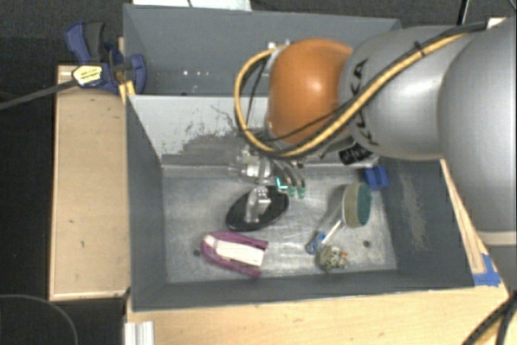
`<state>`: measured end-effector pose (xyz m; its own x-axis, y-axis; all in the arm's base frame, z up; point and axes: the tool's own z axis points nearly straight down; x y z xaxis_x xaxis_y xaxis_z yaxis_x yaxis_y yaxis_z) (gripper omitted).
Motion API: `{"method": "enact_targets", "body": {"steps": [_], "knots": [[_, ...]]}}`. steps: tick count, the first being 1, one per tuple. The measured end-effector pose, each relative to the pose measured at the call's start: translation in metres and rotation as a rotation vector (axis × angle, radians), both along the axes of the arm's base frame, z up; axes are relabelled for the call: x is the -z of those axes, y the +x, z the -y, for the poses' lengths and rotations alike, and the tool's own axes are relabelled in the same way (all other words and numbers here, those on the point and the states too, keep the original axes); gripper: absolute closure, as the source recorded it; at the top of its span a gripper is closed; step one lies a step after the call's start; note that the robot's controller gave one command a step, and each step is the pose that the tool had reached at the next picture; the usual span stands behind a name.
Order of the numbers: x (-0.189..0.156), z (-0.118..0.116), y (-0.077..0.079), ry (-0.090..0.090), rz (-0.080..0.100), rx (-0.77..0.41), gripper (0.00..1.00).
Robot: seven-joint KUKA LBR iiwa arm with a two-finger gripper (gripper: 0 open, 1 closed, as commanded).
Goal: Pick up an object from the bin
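My gripper (260, 204) hangs under the orange wrist cover in the middle of the bin, its metal fingers reaching down onto a flat black oval thing (242, 214) on the bin floor. The fingertips sit on or just over that black thing. In front of it, nearer the front wall, lies a purple and white holder-like thing (234, 251). To the right lie a slim silver tool with a blue tip (325, 227) and a round green-edged disc (355, 204).
A small crumpled, speckled lump (332, 258) rests by the front wall at the right. A blue piece (374, 177) lies at the back right, partly under the arm. The big grey arm covers the bin's right side.
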<state>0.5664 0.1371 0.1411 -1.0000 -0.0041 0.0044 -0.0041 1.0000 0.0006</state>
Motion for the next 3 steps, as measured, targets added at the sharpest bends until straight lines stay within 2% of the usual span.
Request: {"method": "enact_targets", "body": {"steps": [1,2,3], "knots": [[0.046,0.07,0.009,0.005,0.019,0.112,0.0],[0.044,0.073,0.01,0.005,0.019,0.119,1.0],[-0.134,0.042,-0.004,0.002,0.014,0.156,1.0]]}}
